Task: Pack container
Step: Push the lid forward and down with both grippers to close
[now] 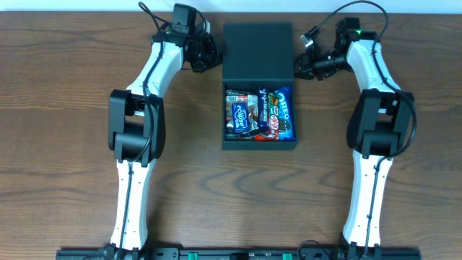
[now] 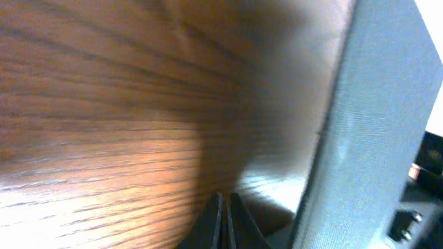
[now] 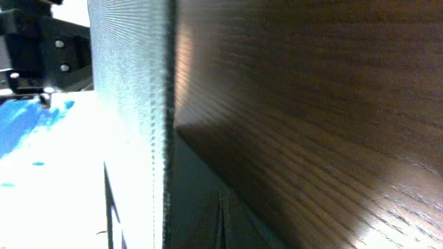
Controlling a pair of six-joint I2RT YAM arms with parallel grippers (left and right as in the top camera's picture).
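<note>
Your left end effector hovers above the brown wood-grain counter, just beside the left edge of the raised flap lid; in its wrist view the fingers are pressed together, gripping nothing. At the counter's centre lies the matte dark square cardboard container, its tray open and holding snack packets: a dark wrapper to the left, a blue Oreo packet to the right. Your right end effector is near the lid's right edge, its fingers also closed, empty.
</note>
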